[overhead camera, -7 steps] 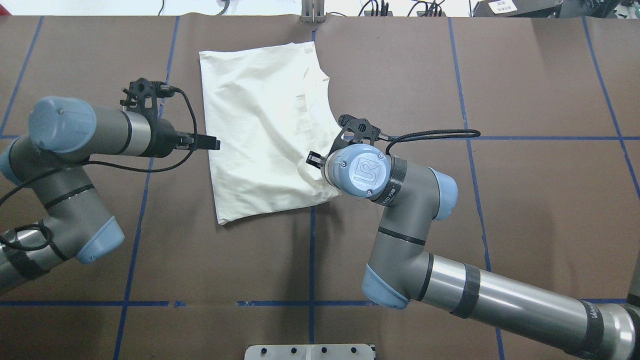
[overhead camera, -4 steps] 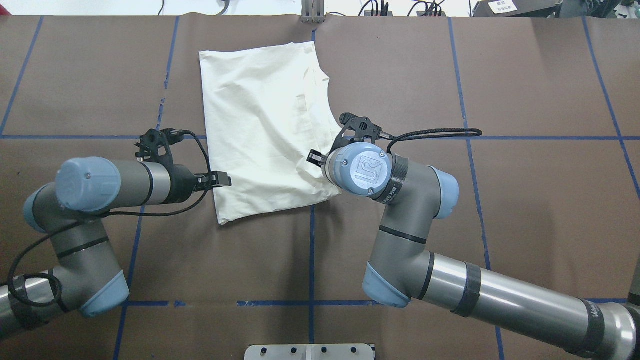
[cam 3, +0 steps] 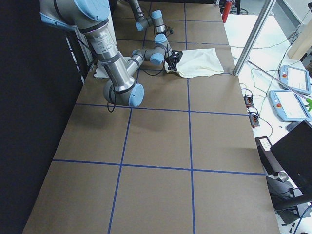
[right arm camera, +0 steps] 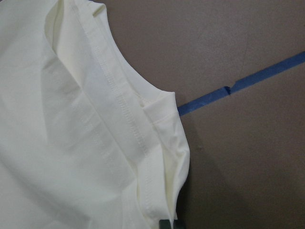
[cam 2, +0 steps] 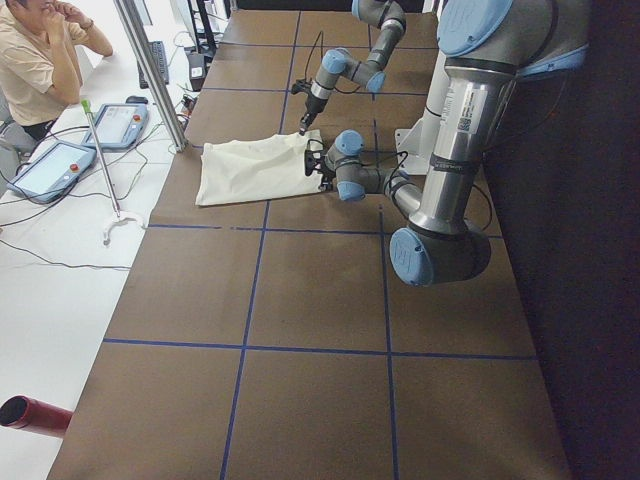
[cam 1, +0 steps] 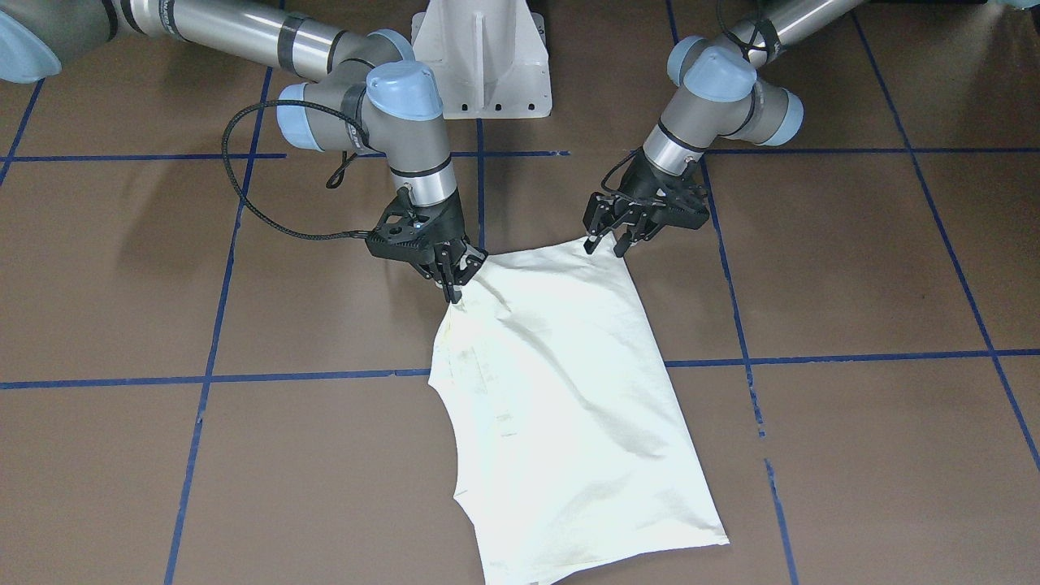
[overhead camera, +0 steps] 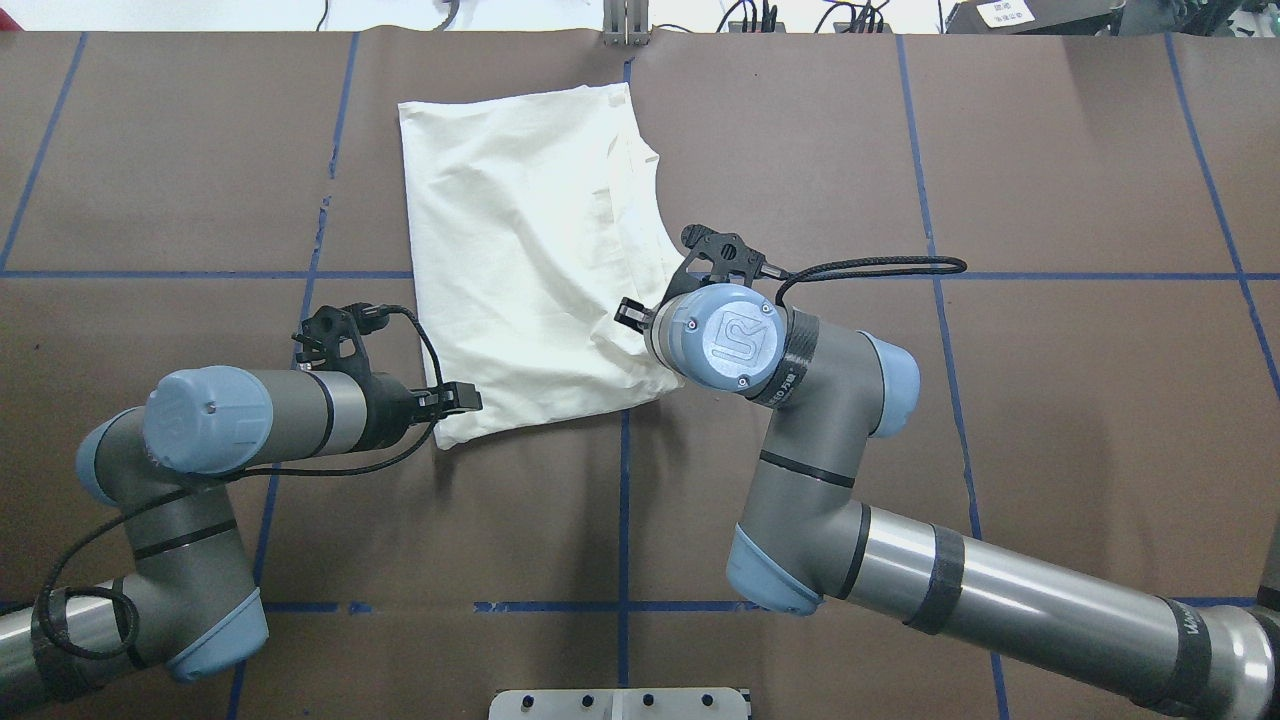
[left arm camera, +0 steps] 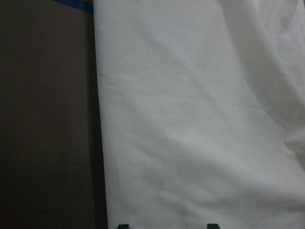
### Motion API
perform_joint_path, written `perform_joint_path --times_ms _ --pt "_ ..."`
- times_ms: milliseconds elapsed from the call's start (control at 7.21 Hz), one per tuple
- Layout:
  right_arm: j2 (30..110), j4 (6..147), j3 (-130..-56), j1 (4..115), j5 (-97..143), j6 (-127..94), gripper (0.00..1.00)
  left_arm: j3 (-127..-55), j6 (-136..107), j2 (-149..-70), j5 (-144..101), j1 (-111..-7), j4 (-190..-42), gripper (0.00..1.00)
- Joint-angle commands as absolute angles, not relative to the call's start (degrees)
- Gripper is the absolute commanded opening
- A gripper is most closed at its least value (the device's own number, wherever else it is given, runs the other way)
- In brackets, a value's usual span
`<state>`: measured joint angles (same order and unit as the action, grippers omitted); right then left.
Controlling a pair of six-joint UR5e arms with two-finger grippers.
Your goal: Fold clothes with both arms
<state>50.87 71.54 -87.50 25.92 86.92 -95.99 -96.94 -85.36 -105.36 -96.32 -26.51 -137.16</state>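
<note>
T-shirt (cam 1: 569, 406), right hand (cam 1: 453, 286) clamped — left hand (cam 1: 607, 242) spread

There is one cream T-shirt (overhead camera: 520, 250) on one brown counter (overhead camera: 1050, 450). Two robot arms, a left arm (overhead camera: 250, 415) and a right arm (overhead camera: 800, 470). One white pedestal (cam 1: 479, 57). One operator (cam 2: 30, 60).

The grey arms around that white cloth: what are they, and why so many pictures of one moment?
They are a robot's left arm and right arm, working at a brown table to fold a cream T-shirt that lies plain side up. Cameras look from above, from across the table, from each end and from each wrist; the wrist close-ups show mostly cloth. In the view from across the table the sides are mirrored. The right tool pinches one shirt corner on the robot's side. The left tool stands open at the other corner, holding nothing.
</note>
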Motion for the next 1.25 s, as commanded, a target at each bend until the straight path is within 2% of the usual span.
perform_joint_path --times_ms 0,555,1109 --pt "51.0 71.5 -87.5 25.9 86.9 -96.2 0.00 -99.6 -85.3 -102.9 -96.7 -26.5 -136.8 0.63" --pt "51.5 71.5 -87.6 25.9 86.8 -96.2 0.00 -99.2 -85.5 -102.3 -96.2 -25.0 -136.8 0.62" --pt "51.7 71.5 -87.9 25.9 86.8 -96.2 0.00 -99.0 -85.5 -102.8 -96.1 -24.4 -136.7 0.53"
